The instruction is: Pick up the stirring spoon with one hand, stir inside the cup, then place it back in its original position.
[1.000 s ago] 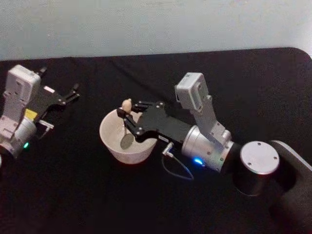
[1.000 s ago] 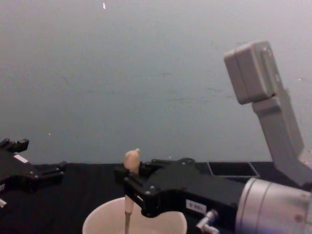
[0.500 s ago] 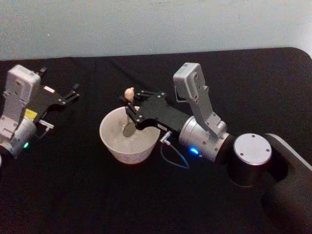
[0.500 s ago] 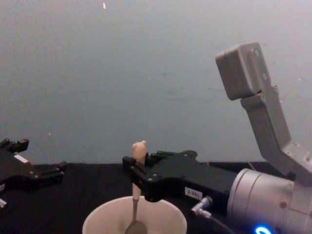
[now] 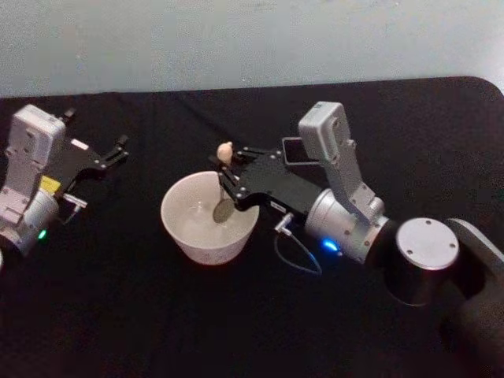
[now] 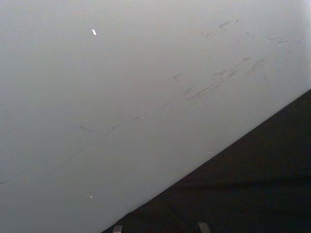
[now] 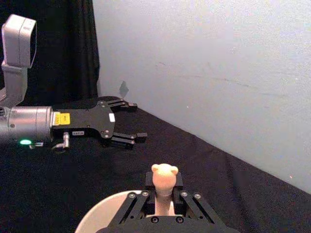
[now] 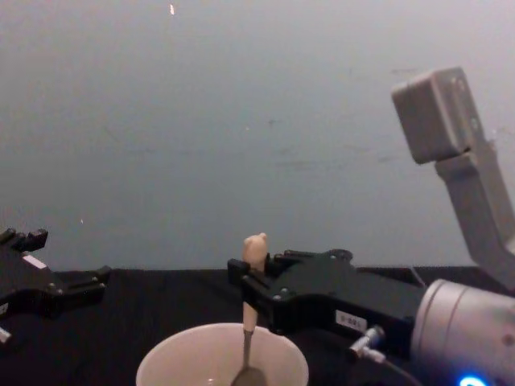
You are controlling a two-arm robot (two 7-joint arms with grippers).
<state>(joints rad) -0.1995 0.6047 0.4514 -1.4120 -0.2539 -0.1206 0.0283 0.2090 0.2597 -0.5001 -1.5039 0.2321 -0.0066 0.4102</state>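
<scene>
The cream-white cup (image 5: 206,227) stands on the black table, left of centre. The stirring spoon (image 5: 224,183) hangs upright in it, its bear-like knob (image 8: 255,248) above the rim and its bowl low inside the cup's right half. My right gripper (image 5: 229,175) is shut on the spoon's stem just under the knob. In the right wrist view the knob (image 7: 164,177) sticks up between the fingers, with the cup's rim (image 7: 99,212) below. My left gripper (image 5: 118,150) is parked open at the far left, well away from the cup.
A dark grey square holder (image 5: 290,150) sits behind the right wrist, partly hidden by it. A thin cable (image 5: 298,253) loops from the right arm beside the cup. The pale wall (image 5: 252,39) runs close behind the table's far edge.
My right gripper has carried the spoon from the cup's left side across to its right side, with the spoon's bowl staying inside. The left arm has not moved.
</scene>
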